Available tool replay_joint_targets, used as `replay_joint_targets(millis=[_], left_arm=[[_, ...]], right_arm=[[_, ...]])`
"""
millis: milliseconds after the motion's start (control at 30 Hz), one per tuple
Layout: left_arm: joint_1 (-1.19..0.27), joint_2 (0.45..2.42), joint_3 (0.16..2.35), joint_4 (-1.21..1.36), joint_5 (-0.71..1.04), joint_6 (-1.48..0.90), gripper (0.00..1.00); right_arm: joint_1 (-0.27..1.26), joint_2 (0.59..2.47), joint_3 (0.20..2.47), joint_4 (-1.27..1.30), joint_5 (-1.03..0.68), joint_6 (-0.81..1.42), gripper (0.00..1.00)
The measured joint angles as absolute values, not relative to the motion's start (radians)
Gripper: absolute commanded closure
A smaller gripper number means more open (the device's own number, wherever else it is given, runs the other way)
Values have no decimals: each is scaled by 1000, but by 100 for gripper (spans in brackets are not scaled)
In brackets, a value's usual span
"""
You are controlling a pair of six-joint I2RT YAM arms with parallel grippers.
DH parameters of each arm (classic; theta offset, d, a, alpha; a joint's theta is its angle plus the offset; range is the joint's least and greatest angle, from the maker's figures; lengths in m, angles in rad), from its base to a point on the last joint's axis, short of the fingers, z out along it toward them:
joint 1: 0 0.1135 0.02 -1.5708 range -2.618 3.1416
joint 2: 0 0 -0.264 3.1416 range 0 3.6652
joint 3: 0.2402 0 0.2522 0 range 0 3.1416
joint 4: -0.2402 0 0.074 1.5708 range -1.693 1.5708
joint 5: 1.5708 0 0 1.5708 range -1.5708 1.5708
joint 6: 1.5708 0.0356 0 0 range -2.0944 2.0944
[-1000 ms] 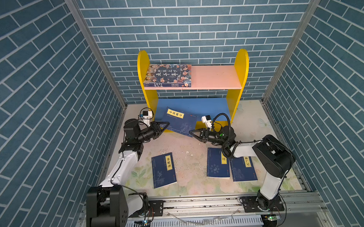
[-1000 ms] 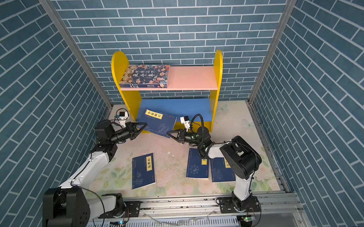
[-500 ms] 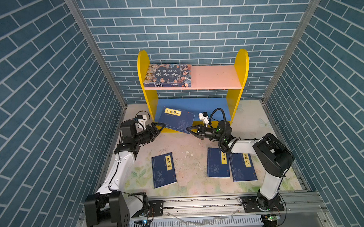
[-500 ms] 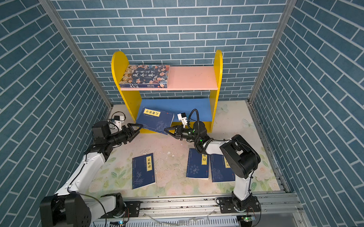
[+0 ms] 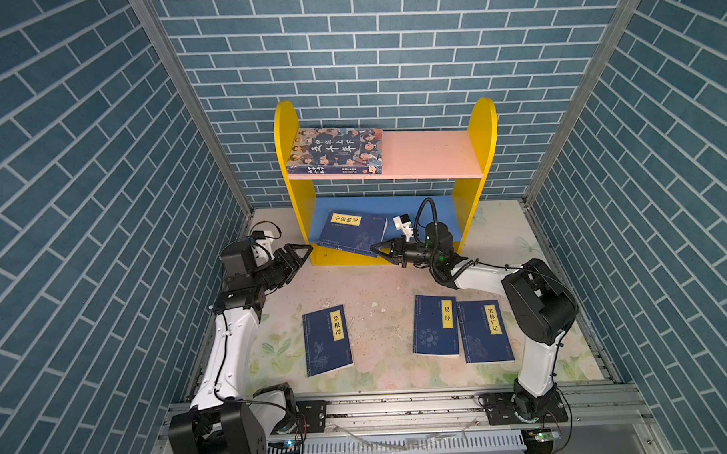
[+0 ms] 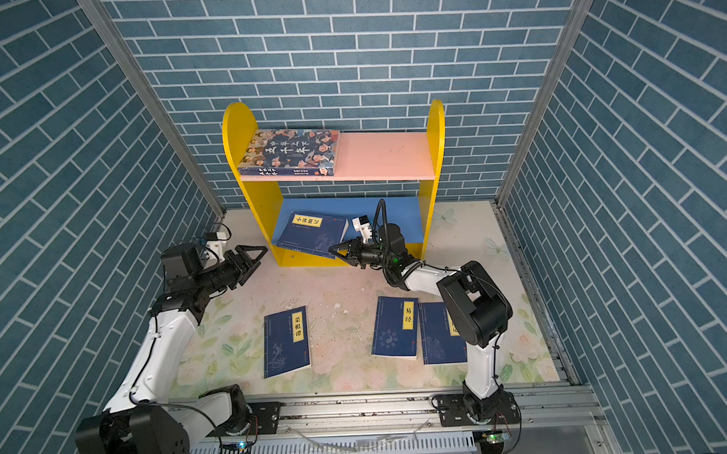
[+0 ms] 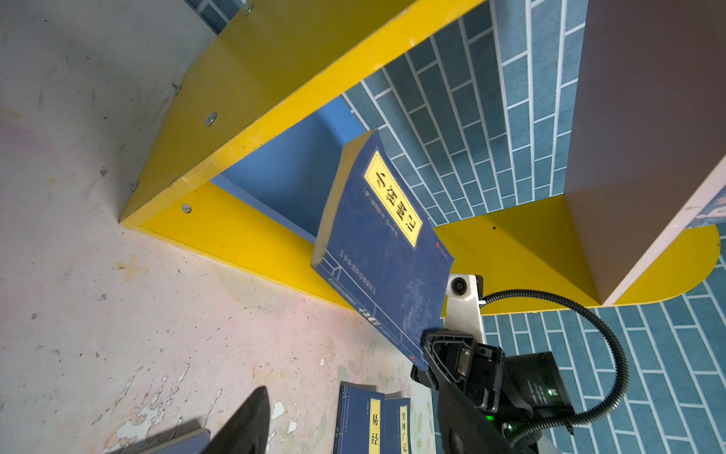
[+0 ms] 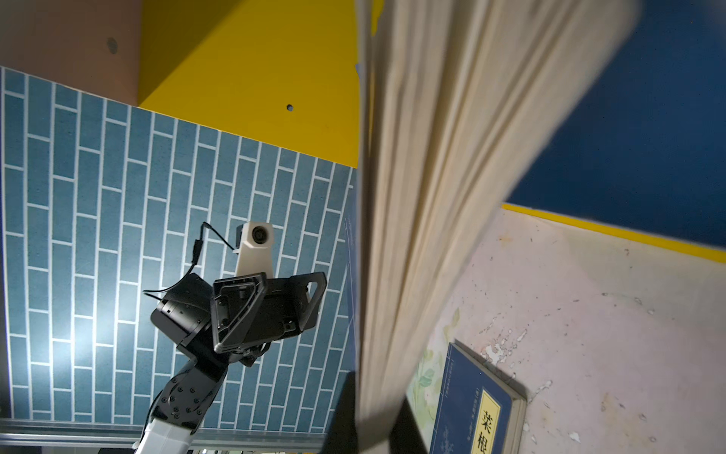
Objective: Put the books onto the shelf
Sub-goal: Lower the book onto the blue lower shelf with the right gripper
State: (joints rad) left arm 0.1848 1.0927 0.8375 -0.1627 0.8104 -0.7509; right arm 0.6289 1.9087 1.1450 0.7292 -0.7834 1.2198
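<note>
Released by the left pincer [image 5: 302, 259], now being withdrawn open and empty, the navy book [image 5: 353, 233] is being gripped at one corner by the right pincer [image 5: 375, 249] alone. Tilted just ahead of that pincer, half over the blue board [image 5: 394, 204] of the shelf [image 5: 481, 128], it is being risked: sagging pages could slip free or catch the yellow lip [image 5: 325, 260].
</note>
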Motion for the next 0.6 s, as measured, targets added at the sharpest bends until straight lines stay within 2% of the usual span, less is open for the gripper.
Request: replay_joint_targets(millis=[600], left_arm=[[185,1113,842,-101,834,-776,31]], right_arm=[[627,2063,1425,504,-809,1165,100]])
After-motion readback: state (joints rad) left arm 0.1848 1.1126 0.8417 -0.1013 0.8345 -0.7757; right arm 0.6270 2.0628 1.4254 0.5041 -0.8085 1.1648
